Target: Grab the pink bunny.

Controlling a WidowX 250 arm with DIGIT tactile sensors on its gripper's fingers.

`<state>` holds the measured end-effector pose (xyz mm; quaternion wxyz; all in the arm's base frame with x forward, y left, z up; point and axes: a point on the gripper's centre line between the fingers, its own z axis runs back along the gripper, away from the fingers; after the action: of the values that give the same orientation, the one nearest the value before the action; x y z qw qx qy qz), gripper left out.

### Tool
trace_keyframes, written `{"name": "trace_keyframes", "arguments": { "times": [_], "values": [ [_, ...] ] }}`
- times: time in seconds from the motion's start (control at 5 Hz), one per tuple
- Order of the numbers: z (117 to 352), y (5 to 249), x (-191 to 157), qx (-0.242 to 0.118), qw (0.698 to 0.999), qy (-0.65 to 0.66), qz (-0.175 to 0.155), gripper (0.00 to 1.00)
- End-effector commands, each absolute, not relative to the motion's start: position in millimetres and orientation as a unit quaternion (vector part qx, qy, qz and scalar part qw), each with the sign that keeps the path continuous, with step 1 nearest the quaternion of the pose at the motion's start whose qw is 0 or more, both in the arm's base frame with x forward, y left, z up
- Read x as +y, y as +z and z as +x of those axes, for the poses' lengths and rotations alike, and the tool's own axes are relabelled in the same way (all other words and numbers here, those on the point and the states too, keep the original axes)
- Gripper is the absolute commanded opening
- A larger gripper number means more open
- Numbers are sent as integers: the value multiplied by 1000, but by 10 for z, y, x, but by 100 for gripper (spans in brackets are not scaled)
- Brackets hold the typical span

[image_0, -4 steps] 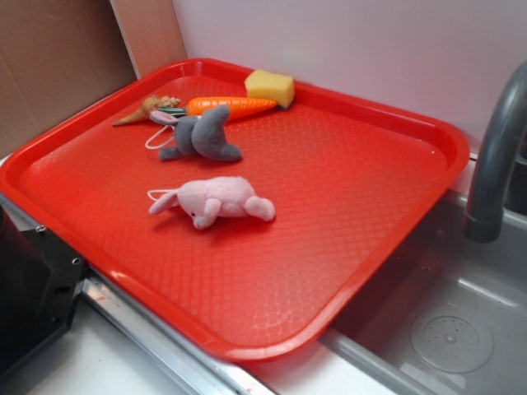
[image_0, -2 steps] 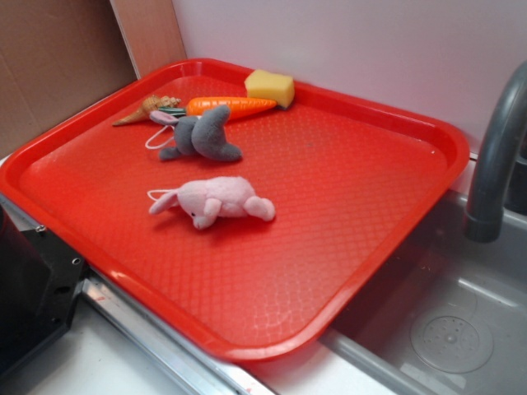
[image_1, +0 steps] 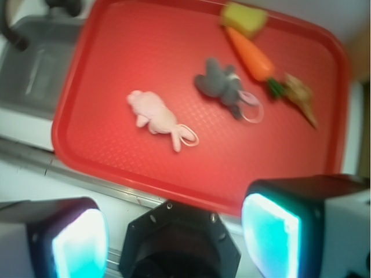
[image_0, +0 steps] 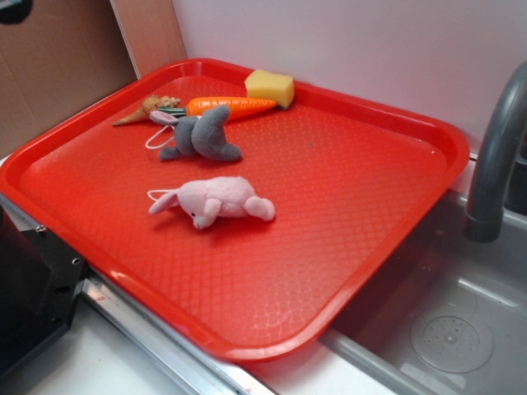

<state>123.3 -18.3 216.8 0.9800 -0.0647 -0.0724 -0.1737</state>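
The pink bunny point(image_0: 216, 200) point(image_1: 153, 113) lies on its side near the middle of the red tray point(image_0: 370, 247) point(image_1: 116, 35), its white string loop trailing from its ears. In the wrist view my gripper point(image_1: 177, 237) is high above the tray's near edge and well short of the bunny. It is open, the two lit fingers point(image_1: 272, 231) are wide apart and nothing is between them. A dark piece of the arm point(image_0: 12, 8) shows in the top left corner of the exterior view.
A grey plush bunny point(image_0: 202, 136) point(image_1: 220, 86) lies just behind the pink one. An orange carrot point(image_0: 230, 105), a yellow sponge point(image_0: 269, 86) and a small brown toy point(image_0: 148, 107) sit along the tray's far edge. A sink point(image_0: 445, 313) with a grey faucet point(image_0: 494, 164) adjoins the tray.
A dark piece of the arm has come into the top left corner of the exterior view. Nothing on the tray has moved.
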Motion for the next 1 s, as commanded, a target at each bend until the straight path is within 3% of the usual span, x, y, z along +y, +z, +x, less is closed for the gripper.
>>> {"name": "trace_keyframes", "arguments": {
  "times": [0.0, 0.2, 0.4, 0.8],
  "values": [
    [1479, 1913, -325, -142, 914, -366, -101, 100],
    [1620, 1715, -521, -115, 905, -402, -73, 100],
    [1780, 1409, -646, -123, 898, -416, -70, 100],
    [1904, 854, -805, -78, 895, -439, -27, 100]
  ]
}}
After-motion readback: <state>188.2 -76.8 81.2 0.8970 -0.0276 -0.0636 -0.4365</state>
